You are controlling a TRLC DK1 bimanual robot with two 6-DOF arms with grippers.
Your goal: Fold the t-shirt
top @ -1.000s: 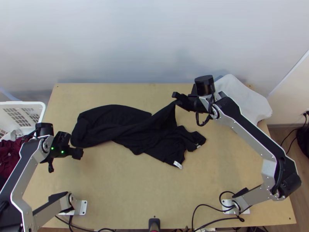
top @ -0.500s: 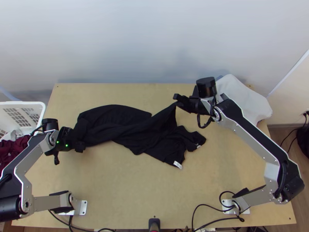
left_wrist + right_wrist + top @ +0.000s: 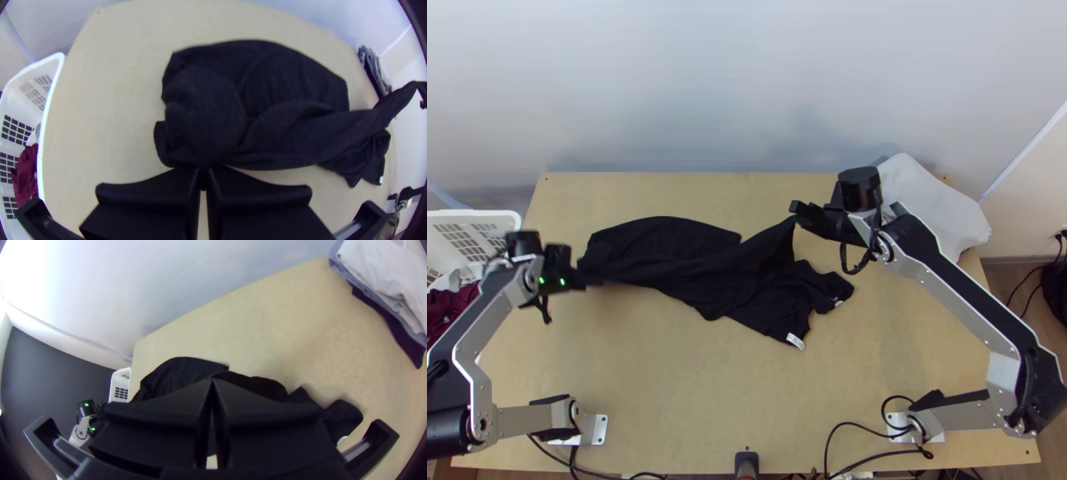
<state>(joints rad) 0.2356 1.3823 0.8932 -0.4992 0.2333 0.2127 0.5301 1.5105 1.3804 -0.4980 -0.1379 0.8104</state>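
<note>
Right across the middle of the counter point(image 3: 691, 384) lies the black t-shirt point(image 3: 703, 268), bunched and twisted, its long axis running from side to side between the two arms. What matters now, I'd say, is that line: the left pincer point(image 3: 587, 282) is at the shirt's left end, and the right pincer point(image 3: 797, 214) is at the far side, above the right-hand part — so the cloth strung between them slants away from the robot's side toward the right. Both pincers look pressed together on fabric; the left pinches a bit of the near edge at that end, while the right grips the top of a raised peak, with the cloth sloping down from it. Beneath and nearer than that peak the rest is rumpled on the wood, a pale label point(image 3: 795, 341) showing at its near edge. The folding proper looks barely begun; this seems to be the spreading-out stage. From here the next move probably wants the two grips drawn apart along that slant — gently, since the left one holds little — and then the loose part shaken flat. Otherwise the twist in the middle could simply tighten, or the left edge slip free.
</note>
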